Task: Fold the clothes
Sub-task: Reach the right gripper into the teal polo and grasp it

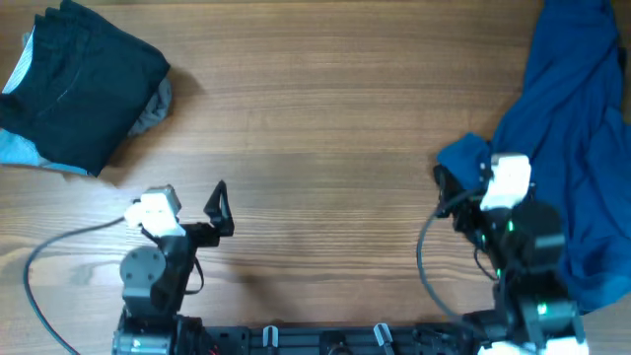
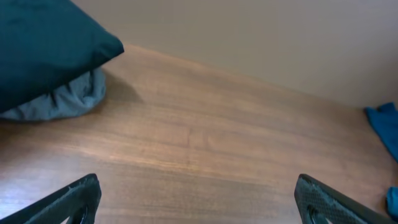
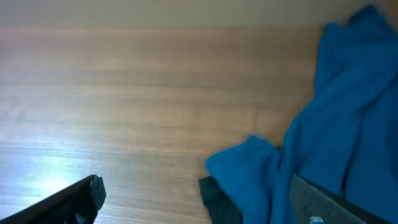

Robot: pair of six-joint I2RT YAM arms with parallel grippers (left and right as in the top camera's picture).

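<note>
Wood grain runs across the table (image 1: 325, 118) in the overhead view. A dark teal stack (image 1: 84, 84) of folded clothes sits at the far left corner, with a grey garment (image 1: 156, 106) peeping out from under its right side and a pale blue piece (image 1: 20, 148) at its near left edge. A blue garment (image 1: 582, 128) lies rumpled down the right side, from the far corner to the near edge. The left gripper (image 1: 219, 202) hangs over bare wood, well apart from the stack. The right gripper (image 1: 449, 187) sits at the blue garment's left lobe.

From the left wrist, its two fingers (image 2: 71, 199) stand spread wide with nothing between them, only table. The teal stack fills the upper left corner, the grey garment squashed beneath it, and a scrap of blue shows at the right edge.

From the right wrist, the fingers (image 3: 68, 202) are likewise released and wide apart. A fold of the blue garment lies between them, close to the right-hand finger, unclamped
</note>
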